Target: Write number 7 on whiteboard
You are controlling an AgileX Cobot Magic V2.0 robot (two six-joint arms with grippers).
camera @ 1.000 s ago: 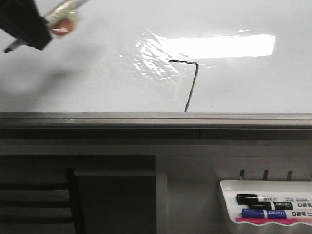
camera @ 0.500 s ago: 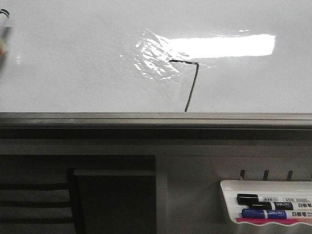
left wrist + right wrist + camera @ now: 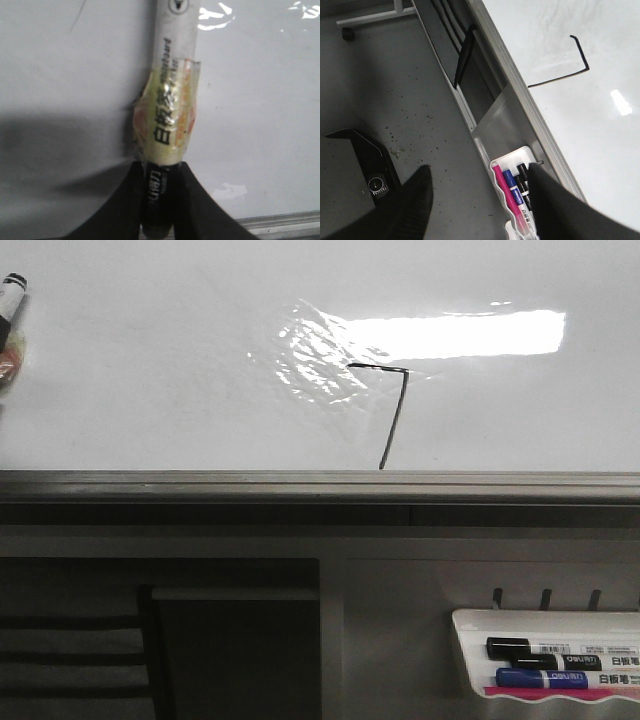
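The whiteboard (image 3: 150, 370) fills the upper half of the front view, its lower edge running straight across from left to right. The number 7 (image 3: 392, 410) sits a little right of centre on the board, its top stroke just under a light reflection (image 3: 460, 333) and its downstroke ending at the lower edge. A marker (image 3: 12, 300) pokes in at the board's far left edge, well apart from the number. Below the board's right end hangs a marker tray (image 3: 470, 660), with pens (image 3: 540, 665) lying in it.
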